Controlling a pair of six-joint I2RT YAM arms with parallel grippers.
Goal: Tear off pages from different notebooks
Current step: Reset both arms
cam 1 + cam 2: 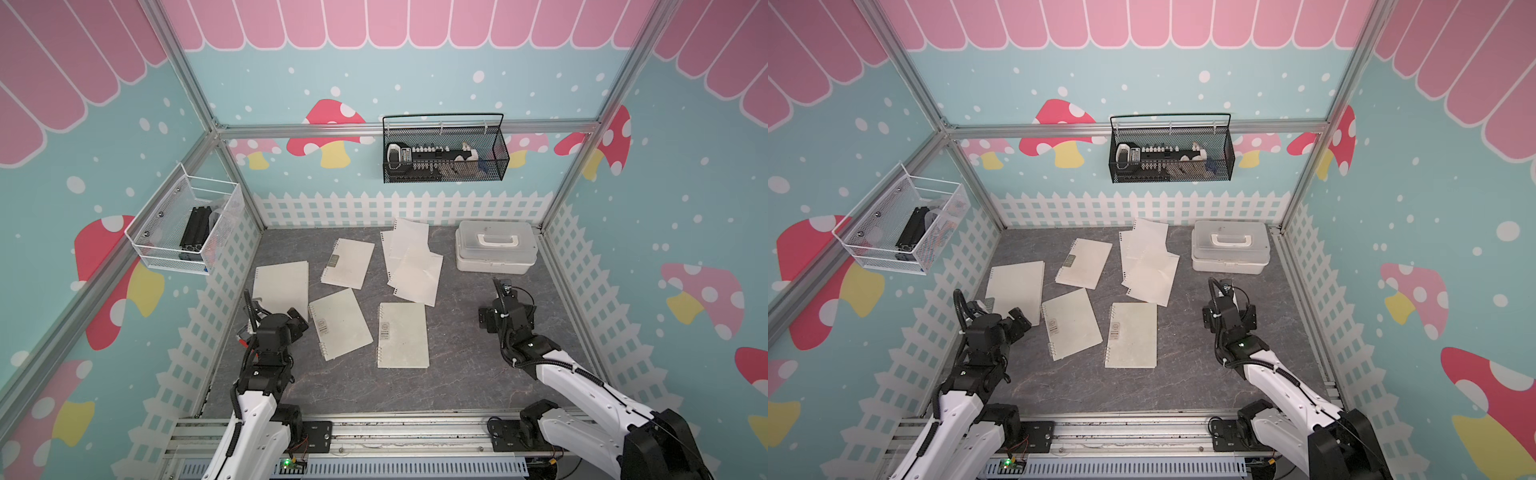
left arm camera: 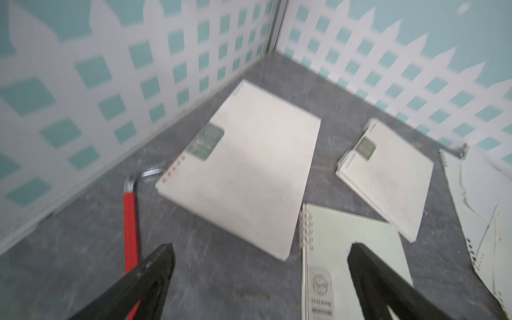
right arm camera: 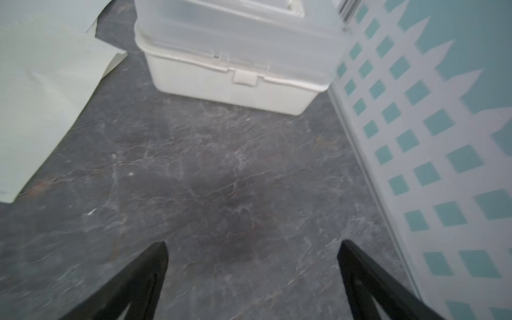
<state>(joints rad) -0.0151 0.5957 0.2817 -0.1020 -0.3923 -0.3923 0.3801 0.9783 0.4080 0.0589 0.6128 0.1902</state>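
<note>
Black jaws of the left gripper stand wide apart and empty above the near corner of the largest notebook, with a red-handled hex key lying beside its coil. The right gripper is likewise spread and empty over bare grey table, near the lidded plastic box. All four notebooks lie closed. Several torn pages overlap in a loose pile near the box. Tearing looks largely done, though whether every notebook has given a page cannot be told
</note>
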